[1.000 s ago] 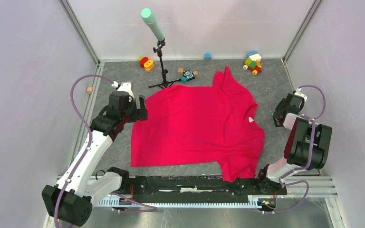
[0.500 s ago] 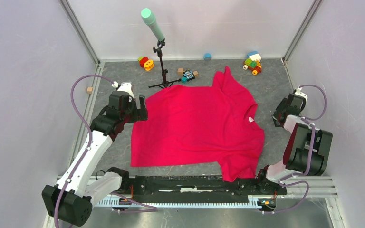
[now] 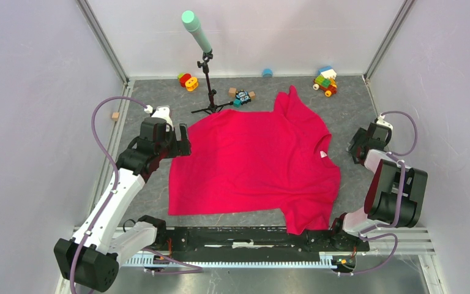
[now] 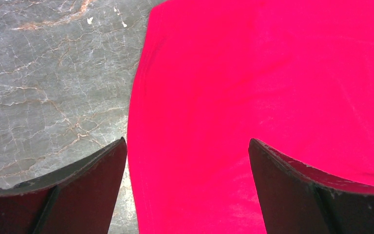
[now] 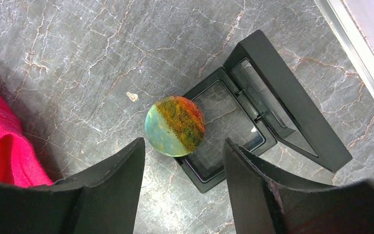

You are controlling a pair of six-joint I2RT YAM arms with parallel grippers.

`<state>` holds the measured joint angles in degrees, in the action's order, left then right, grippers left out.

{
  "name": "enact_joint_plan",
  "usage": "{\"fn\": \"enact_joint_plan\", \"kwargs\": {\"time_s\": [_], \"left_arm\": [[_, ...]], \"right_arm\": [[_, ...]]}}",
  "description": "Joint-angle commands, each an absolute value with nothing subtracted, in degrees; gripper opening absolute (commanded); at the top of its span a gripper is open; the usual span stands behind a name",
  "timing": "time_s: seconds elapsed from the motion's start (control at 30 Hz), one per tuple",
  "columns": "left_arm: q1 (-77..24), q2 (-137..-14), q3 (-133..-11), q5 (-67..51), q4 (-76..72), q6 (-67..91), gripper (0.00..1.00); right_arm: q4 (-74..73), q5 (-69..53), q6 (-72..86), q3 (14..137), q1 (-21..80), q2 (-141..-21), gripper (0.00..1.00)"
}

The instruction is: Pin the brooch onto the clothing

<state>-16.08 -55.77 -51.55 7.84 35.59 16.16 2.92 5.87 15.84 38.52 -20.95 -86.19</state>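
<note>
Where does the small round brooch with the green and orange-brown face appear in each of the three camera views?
Top external: not visible.
Left wrist: not in it.
Right wrist: centre, the brooch overlapping a corner of the open black case.
Shared landmark: the bright red fabric T-shirt, filling the left wrist view's right side and at the right wrist view's left edge.

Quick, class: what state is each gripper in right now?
Left gripper: open, holding nothing, over the red T-shirt.
Right gripper: open, holding nothing, brooch just ahead of it.

Brooch lies on corner of open case, on worktop right of shirt; toys behind.
</note>
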Motion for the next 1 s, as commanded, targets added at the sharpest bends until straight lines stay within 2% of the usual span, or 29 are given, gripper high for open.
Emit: {"fn": "enact_joint_plan", "kwargs": {"time_s": [0.0, 0.3, 0.57, 0.97], "left_arm": [[-15.73, -54.61, -51.52, 7.29, 33.84, 14.46, 1.00], [-15.73, -54.49, -51.50, 7.29, 33.84, 14.41, 1.00], [-15.73, -53.99, -51.42, 7.29, 33.84, 14.44, 1.00], [-15.73, -53.61, -51.36, 7.30, 33.84, 14.39, 1.00]], "right_arm": [[3.71, 6.86, 14.00, 40.01, -20.57, -85.29, 0.66], [1.40, 10.10, 10.71, 44.67, -19.20, -88.84, 0.69], [-1.97, 15.15, 8.06, 47.82, -16.43, -92.16, 0.67], [-4.99, 16.45, 6.99, 50.83, -15.05, -96.11, 0.66]]}}
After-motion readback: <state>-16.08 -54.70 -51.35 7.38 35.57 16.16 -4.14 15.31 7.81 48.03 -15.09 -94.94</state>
